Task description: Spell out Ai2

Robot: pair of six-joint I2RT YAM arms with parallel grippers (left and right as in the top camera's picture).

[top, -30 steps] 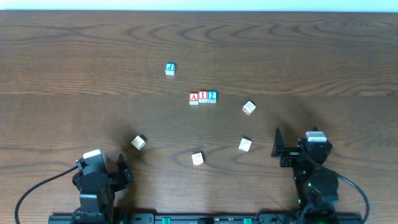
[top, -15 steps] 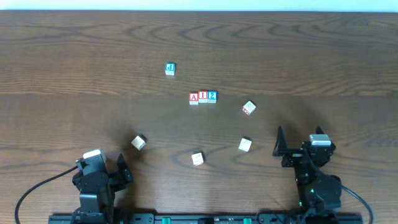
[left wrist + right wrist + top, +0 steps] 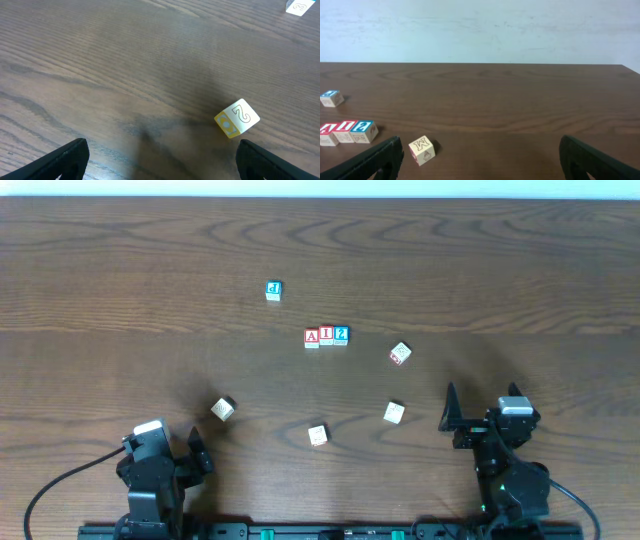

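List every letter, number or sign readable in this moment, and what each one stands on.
"A": first red-framed cube, row's left end.
"I": second red-framed cube, row's middle.
"2": blue-framed end cube, row's right.
"M": pale M cube, right wrist view.
"2", perhaps "S": yellow-marked cube, left wrist view.
Too small: lone blue-framed cube, front pale cube, right pale cube.
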